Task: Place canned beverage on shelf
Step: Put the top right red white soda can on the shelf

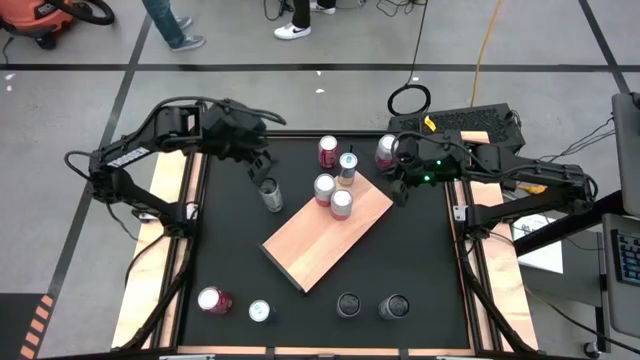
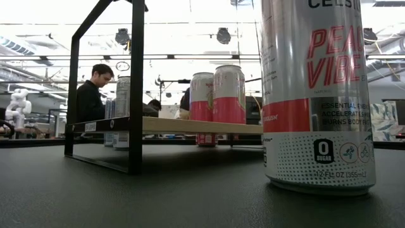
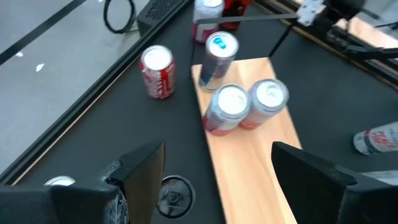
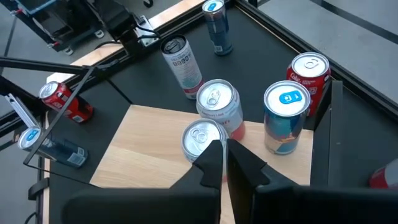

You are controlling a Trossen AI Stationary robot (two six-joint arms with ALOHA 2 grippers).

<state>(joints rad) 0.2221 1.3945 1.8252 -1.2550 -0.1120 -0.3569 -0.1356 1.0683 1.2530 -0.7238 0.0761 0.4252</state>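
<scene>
- On the black counter (image 1: 420, 270), the shelf (image 1: 320, 245) lies diagonally at centre, a light wooden board.
- 2 cans (image 1: 332, 196) stand touching on the shelf's far corner; a blue-topped can (image 1: 347, 167) stands at that corner's edge.
- Red can (image 1: 328, 150) stands on the counter just beyond.
- Left hand (image 1: 262, 168) hovers above a grey can (image 1: 271, 194) beside the shelf's left edge, fingers spread wide, gripping nothing.
- Right hand (image 1: 397, 190) sits near the shelf's far right corner, fingers pressed together, empty.
</scene>
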